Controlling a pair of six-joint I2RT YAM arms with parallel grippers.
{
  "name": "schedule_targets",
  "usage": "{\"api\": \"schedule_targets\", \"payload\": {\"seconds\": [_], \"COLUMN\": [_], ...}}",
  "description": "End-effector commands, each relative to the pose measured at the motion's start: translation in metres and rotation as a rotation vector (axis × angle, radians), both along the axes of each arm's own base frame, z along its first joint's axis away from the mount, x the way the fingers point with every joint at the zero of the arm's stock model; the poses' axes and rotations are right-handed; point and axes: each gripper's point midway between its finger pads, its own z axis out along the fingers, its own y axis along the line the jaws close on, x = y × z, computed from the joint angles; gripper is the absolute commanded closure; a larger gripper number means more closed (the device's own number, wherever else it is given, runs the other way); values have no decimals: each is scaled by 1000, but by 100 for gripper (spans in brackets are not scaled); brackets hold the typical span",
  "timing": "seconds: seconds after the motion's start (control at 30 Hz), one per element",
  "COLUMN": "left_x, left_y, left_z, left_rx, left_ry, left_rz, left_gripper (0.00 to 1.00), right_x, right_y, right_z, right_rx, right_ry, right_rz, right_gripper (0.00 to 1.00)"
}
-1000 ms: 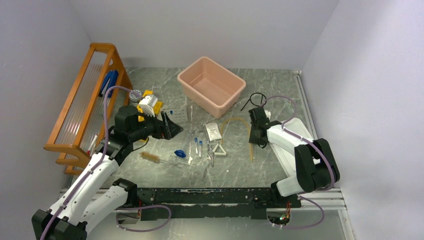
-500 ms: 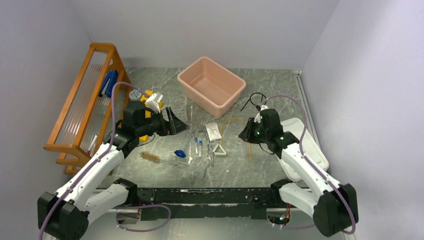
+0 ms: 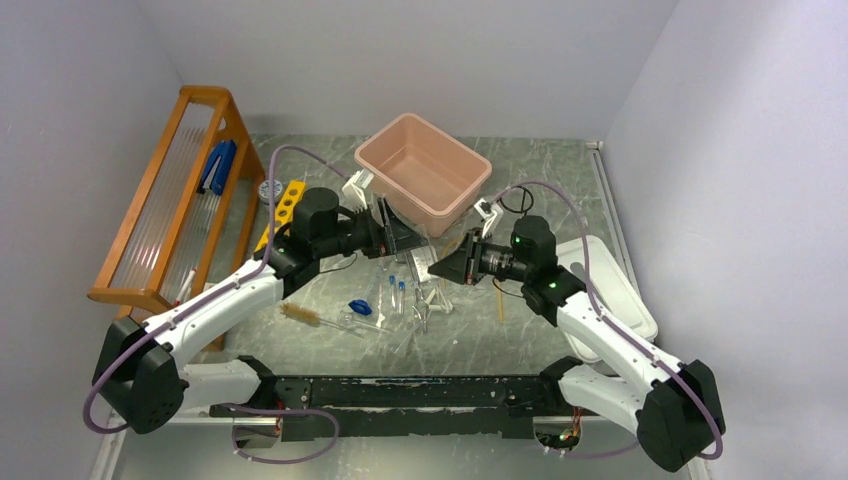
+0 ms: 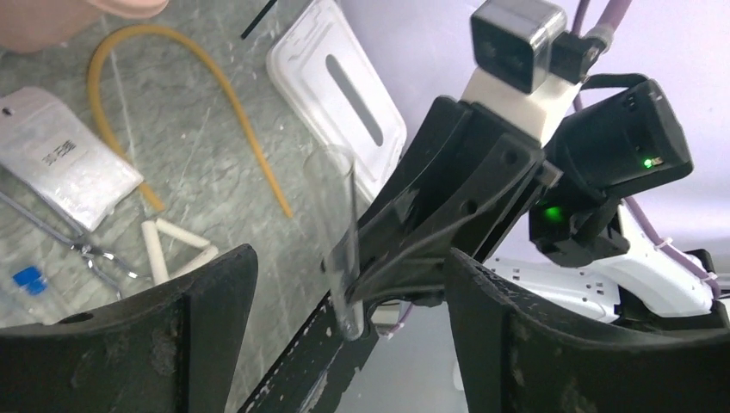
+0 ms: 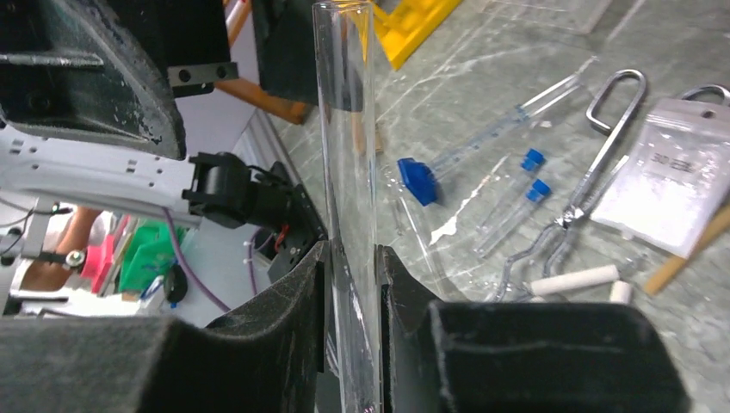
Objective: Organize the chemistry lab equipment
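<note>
Tube (image 5: 347, 155): clear glass, clamped between my R gripper (image 5: 351, 258) fingers.
L gripper (image 4: 349, 254): jaws spread wide, facing it, nothing held.

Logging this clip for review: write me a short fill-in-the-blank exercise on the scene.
1. The right hand is ____ on the clear tube.
2. The left hand, facing it, is ____.
3. The tube rack beside the wooden stand is coloured ____.
Missing words: shut; open; yellow.
</note>
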Motion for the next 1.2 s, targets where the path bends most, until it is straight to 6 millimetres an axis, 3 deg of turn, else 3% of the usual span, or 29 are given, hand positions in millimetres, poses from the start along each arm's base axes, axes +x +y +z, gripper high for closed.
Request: {"api": "schedule_targets", "payload": {"seconds": [0.0,0.17,0.3,0.43,0.63,0.83,0.93,1.0,1.17], "left_x": [14,14,14,13,13,13,11,13,24], "left_y": [-10,-7,-3,-6,-7,-5,-5,-4,10], "left_z": [36,29,13,15,22,19,17,17,18], "left_rx": [-91,-48,19,13,18,48,60,69,152], "left_ry": [-60,-64,-48,-57,-85,-103,-107,-122,-174], "left_rz": [49,53,61,36,23,11,1,2,77], "left_gripper": [22,45,48,46,53,64,78,93,95], "right_x": [-6,-3,-3,-2,-3,-5,-4,-3,4], "right_y": [18,23,27,28,29,29,30,30,25], "right_z": [29,28,25,25,23,22,22,22,26], "right_rx": [61,61,55,46,36,31,27,22,-6], "right_ry": [-98,-109,-112,-123,-131,-146,-148,-148,-172], "right_rz": [109,126,153,164,174,196,194,191,144], "right_gripper": [89,89,89,89,90,89,89,82,42]}}
